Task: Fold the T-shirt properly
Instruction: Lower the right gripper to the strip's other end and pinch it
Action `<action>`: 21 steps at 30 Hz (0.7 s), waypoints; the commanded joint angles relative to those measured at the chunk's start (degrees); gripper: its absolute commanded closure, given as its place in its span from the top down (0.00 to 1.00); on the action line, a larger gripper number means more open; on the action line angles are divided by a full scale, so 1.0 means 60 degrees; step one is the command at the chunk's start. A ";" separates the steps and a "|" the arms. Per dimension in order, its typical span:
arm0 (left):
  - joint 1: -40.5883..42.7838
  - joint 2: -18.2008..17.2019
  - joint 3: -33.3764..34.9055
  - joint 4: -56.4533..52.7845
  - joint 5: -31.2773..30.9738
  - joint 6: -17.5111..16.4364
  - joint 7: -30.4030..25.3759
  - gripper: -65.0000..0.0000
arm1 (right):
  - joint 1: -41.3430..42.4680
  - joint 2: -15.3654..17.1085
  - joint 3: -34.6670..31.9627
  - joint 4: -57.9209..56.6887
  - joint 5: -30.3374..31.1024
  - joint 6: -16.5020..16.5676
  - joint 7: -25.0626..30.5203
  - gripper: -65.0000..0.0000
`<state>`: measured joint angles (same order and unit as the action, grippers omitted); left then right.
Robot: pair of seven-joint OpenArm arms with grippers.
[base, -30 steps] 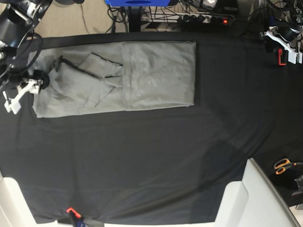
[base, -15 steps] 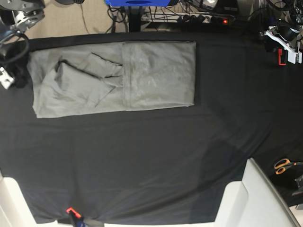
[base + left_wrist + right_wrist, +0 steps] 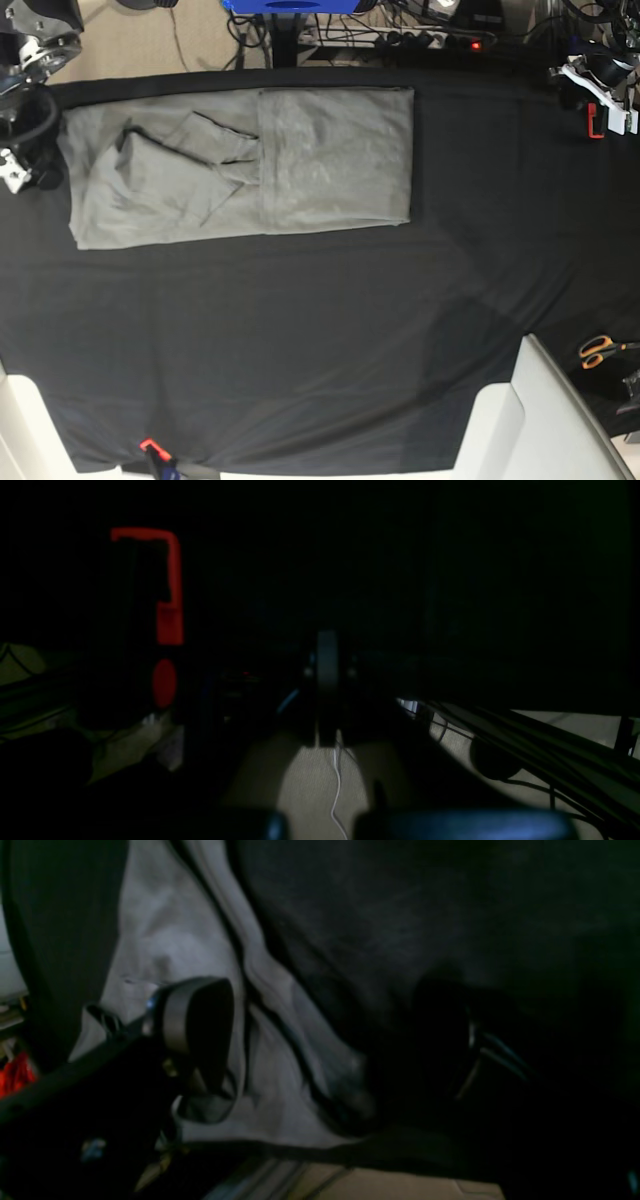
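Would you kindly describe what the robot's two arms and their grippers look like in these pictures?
The right gripper has white plastic jaw parts on a black body, fed by a looping black cable; its arm is black with silver metal joints. In the right wrist view its fingers are dark with a grey band. The left gripper is white too, on a black arm.

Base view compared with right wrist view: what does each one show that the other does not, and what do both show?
Only the base view shows the whole T-shirt lying partly folded, the orange-handled scissors at the table's edge, and the left gripper parked far from the shirt. Only the right wrist view shows the right gripper up close, its jaws wide apart with nothing between them. Both show grey shirt fabric on the black table cloth.
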<state>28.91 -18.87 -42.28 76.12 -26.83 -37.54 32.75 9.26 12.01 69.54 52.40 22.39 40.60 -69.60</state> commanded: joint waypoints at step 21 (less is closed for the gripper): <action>-0.0063 0.0032 0.0783 0.0112 -0.0107 0.0037 -0.0133 0.00 | 0.0311 -0.0925 -0.1941 0.0285 0.0510 -0.0100 -0.1125 0.81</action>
<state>28.18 -17.47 -36.99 76.01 -27.03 -37.39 32.75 11.20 7.07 58.24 54.37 28.16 40.36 -73.76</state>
